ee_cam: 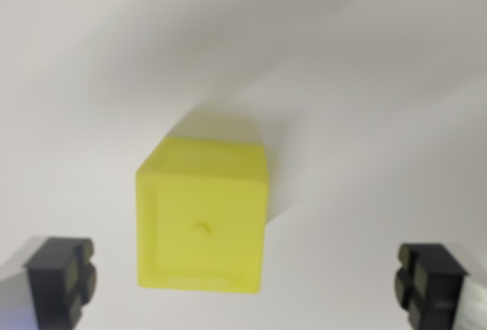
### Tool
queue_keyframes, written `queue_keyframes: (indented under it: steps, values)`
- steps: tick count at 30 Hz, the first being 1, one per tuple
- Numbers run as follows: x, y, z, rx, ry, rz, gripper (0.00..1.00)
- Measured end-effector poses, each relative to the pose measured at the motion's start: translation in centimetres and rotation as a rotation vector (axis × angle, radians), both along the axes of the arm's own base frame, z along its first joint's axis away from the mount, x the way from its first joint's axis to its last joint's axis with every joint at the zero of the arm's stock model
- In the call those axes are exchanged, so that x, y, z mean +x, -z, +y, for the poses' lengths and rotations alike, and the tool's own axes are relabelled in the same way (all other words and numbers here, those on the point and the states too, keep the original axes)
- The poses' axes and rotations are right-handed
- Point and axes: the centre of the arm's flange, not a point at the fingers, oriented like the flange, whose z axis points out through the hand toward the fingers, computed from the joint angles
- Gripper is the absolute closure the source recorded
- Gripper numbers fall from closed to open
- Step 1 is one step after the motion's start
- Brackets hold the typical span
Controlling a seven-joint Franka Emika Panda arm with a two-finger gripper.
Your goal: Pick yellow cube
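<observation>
Jaws spread wide, yellow cube (204,220) between, untouched.

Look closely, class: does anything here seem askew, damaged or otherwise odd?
Nothing stands out. The yellow cube sits intact on the plain white surface, between the open gripper fingers. The picture is slightly blurred, so fine marks cannot be judged.

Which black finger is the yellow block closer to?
The black finger on the wrist view's left: the yellow plastic cube sits nearer it, leaving a wider gap to the right finger.

One yellow cube (203,220), two fingertips (62,280)
</observation>
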Motion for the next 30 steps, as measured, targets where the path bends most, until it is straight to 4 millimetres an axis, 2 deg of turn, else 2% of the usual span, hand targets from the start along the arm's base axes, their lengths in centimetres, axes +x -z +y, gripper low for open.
queue_keyframes:
  steps: [14, 30]
  values:
    - [-0.8, 3.4, 3.1, -0.002, 0.081, 0.003, 0.00]
    - [-0.9, 7.3, 3.3, -0.003, 0.092, 0.004, 0.00]
